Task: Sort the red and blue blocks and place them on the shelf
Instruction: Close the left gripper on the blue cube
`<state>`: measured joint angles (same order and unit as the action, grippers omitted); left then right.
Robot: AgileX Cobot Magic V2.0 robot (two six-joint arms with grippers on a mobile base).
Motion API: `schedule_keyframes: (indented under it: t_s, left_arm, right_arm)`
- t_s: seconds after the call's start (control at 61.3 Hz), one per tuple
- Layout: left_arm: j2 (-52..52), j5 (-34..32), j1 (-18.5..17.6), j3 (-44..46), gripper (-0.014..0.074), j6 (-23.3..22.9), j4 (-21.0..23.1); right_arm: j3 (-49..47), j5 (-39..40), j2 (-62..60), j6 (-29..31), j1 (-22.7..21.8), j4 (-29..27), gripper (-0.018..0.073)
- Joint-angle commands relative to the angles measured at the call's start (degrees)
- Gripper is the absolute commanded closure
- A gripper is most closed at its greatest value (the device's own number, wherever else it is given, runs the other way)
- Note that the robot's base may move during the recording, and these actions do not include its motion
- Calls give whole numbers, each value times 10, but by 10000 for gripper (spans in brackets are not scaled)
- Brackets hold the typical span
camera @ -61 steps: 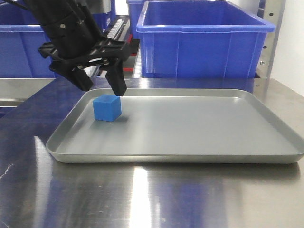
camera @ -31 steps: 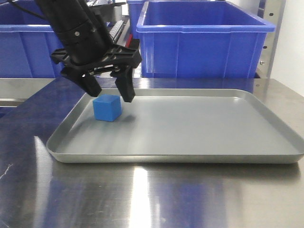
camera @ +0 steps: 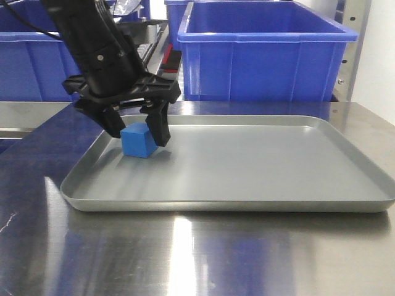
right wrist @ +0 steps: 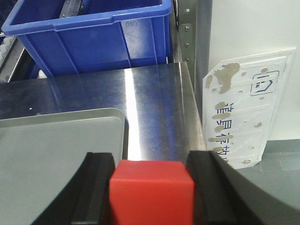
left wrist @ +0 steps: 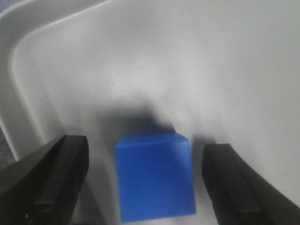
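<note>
The blue block sits at about ten o'clock on the grey tray. The left pincer straddles it, fingers apart at its three and nine o'clock with gaps on both sides, so closing should centre the grasp. The right pincer is clamped on the red block, held above the counter by the tray's corner, probably ready for shelving.
</note>
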<state>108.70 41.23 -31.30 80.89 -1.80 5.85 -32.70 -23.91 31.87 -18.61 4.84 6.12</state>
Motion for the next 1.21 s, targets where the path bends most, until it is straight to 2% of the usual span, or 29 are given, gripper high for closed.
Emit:
schedule_keyframes:
  t_s: [0.0, 0.62, 1.191]
  left_arm:
    - [-24, -15, -4, 18, 38, -11, 3]
    - [-22, -15, -4, 18, 62, -25, 3]
    - [-13, -8, -5, 18, 93, -26, 21]
  right_arm:
    - [-16, 50, -1, 3, -3, 10, 501]
    - [-16, 50, -1, 3, -3, 10, 501]
    - [-16, 50, -1, 3, -3, 10, 501]
